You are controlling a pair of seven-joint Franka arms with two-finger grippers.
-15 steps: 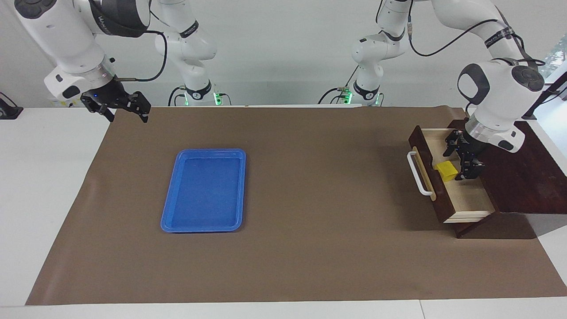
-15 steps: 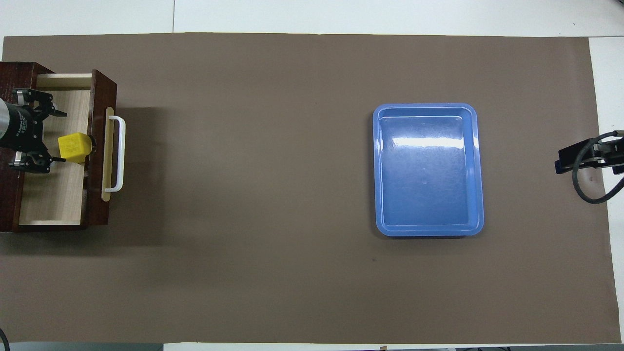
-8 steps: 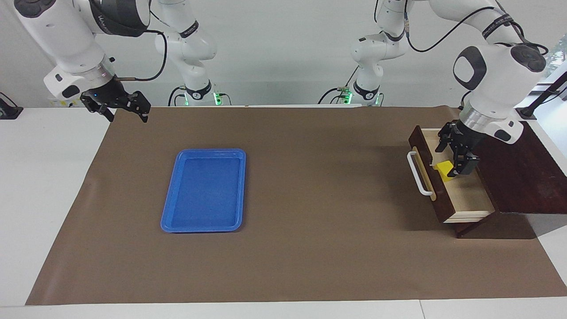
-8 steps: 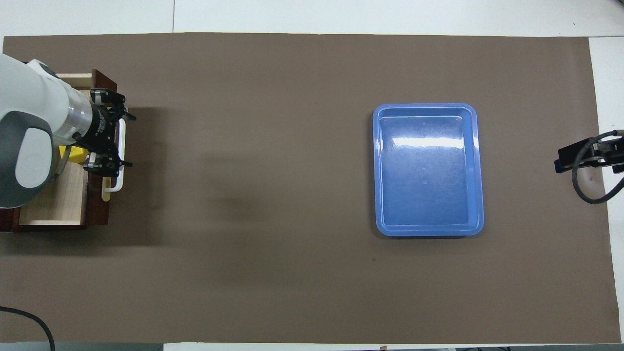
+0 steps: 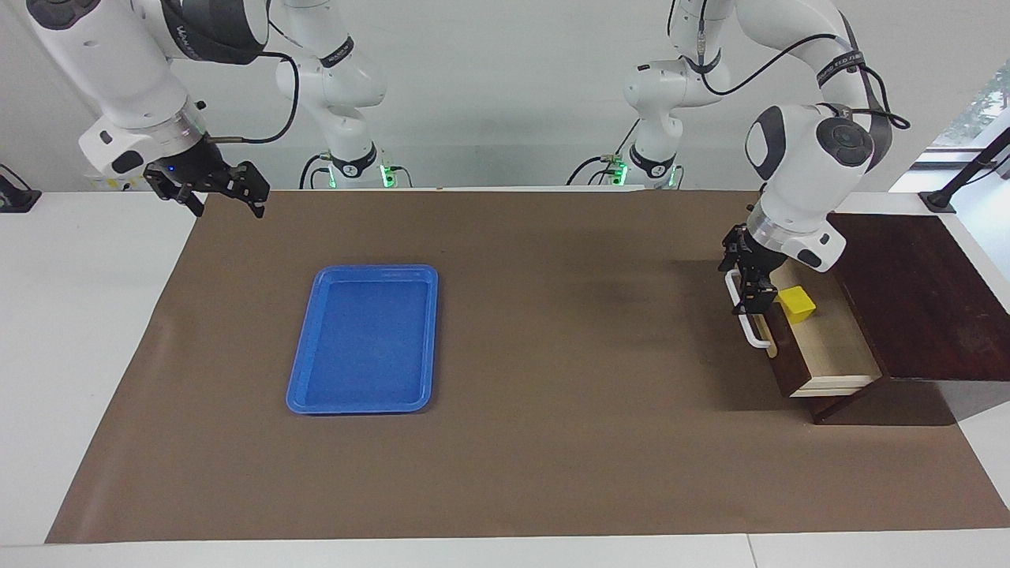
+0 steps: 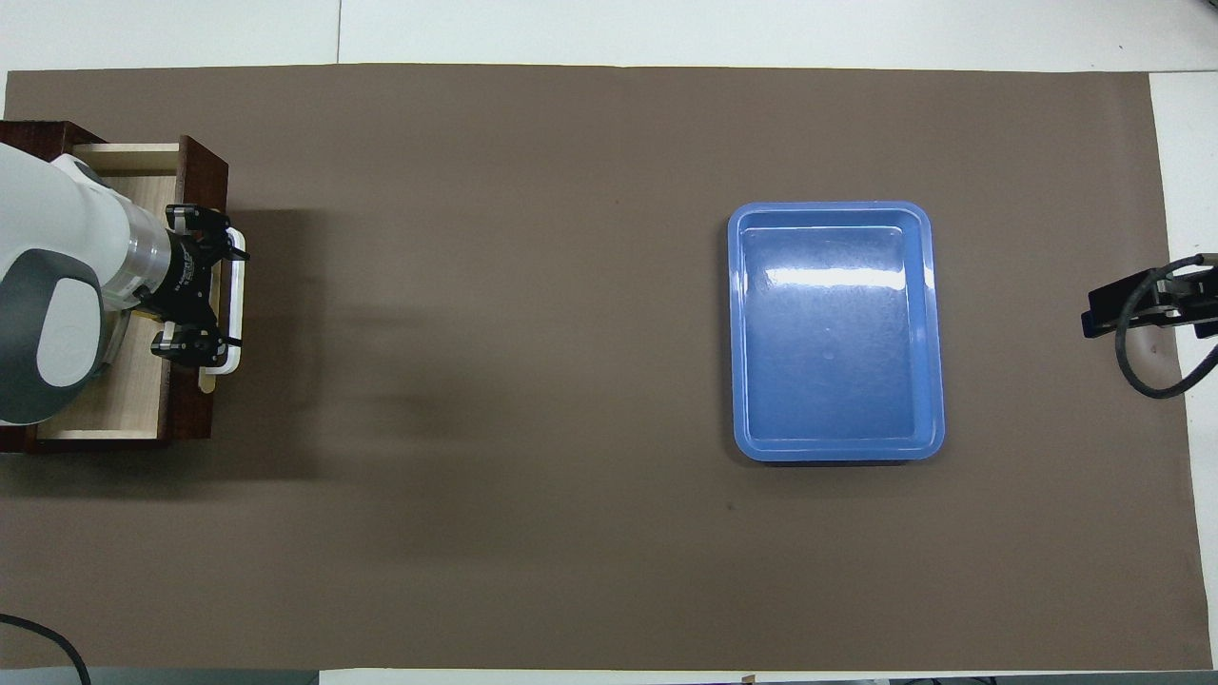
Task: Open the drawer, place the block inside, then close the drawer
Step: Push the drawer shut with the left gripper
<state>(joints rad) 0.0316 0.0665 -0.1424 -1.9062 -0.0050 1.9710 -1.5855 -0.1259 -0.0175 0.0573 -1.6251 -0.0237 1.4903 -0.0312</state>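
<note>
The drawer (image 5: 836, 351) (image 6: 114, 400) stands pulled out of its dark wooden box (image 5: 915, 300) at the left arm's end of the table. The yellow block (image 5: 797, 304) lies free on the drawer's pale floor, close to the front panel; in the overhead view the left arm hides it. My left gripper (image 5: 746, 284) (image 6: 226, 297) is open at the white handle (image 5: 755, 335) (image 6: 238, 295), with its fingers spread along the bar. Whether it touches the handle I cannot tell. My right gripper (image 5: 229, 211) waits open in the air at the right arm's end of the table.
A flat blue tray (image 5: 367, 339) (image 6: 837, 381) with nothing in it lies on the brown mat (image 5: 552, 394) toward the right arm's end. White tabletop borders the mat on all sides.
My left gripper has moved from above the drawer, away from the block, and crossed over the front panel to the handle. The block stays in the drawer. The right arm has not moved.
</note>
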